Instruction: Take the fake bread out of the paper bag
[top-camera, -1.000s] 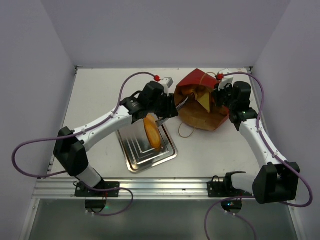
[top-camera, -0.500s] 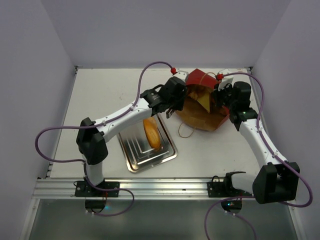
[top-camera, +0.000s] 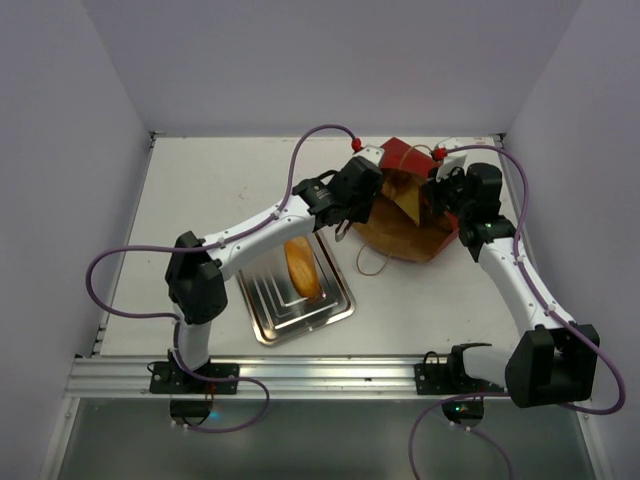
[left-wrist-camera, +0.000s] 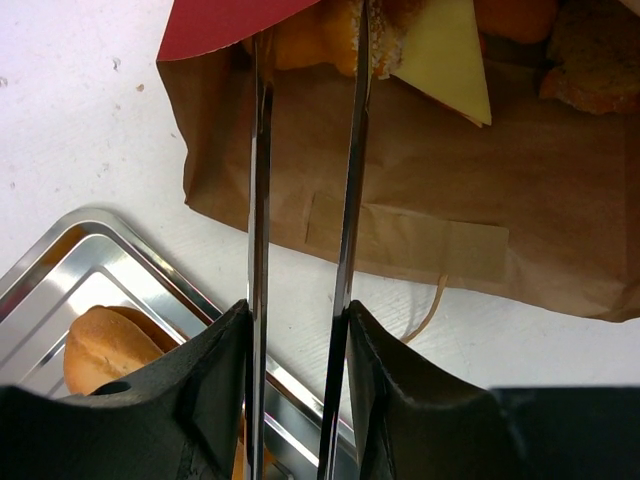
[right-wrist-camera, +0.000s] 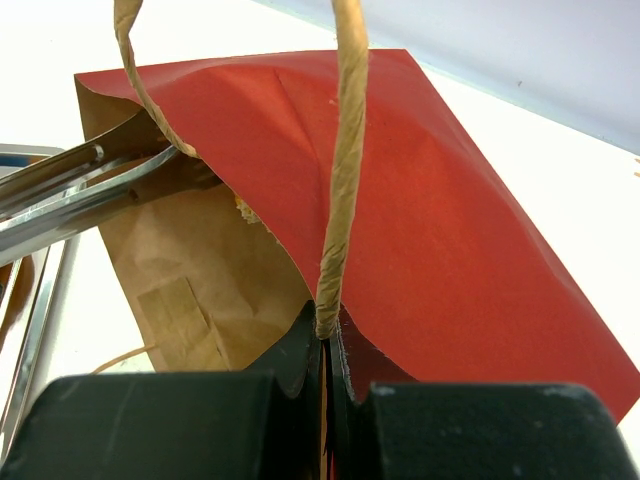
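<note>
Fake bread (top-camera: 302, 268): one golden loaf of it lies along the silver tray (top-camera: 275, 310). The tray sits left of centre, toward the near edge of the counter (top-camera: 200, 180).

Left hand (top-camera: 358, 200): holding metal tongs. Their two long metal arms (left-wrist-camera: 258, 150) stand parallel with a gap between them. They pass over the tray's far corner, and their tips are inside the bag mouth on either side of a golden crusty piece (left-wrist-camera: 300, 40). Whether they touch the piece cannot be told.

Paper bag (top-camera: 405, 235): dark red outside, plain brown inside. It lies on its side toward the far right corner of the counter, mouth facing the tray. The remaining fake bread sits at the mouth, left to right in the left wrist view: the crusty piece, a pale yellow wedge (left-wrist-camera: 445, 55), an orange piece (left-wrist-camera: 515, 15) and a brown roll (left-wrist-camera: 590, 55). A loose string (top-camera: 372, 262) trails on the counter beside the bag's near edge.

Right hand (top-camera: 441, 190): clenched on the tan string handle (right-wrist-camera: 345, 150) at the bag's right side. The cord rises taut out of the pinched fingers.
</note>
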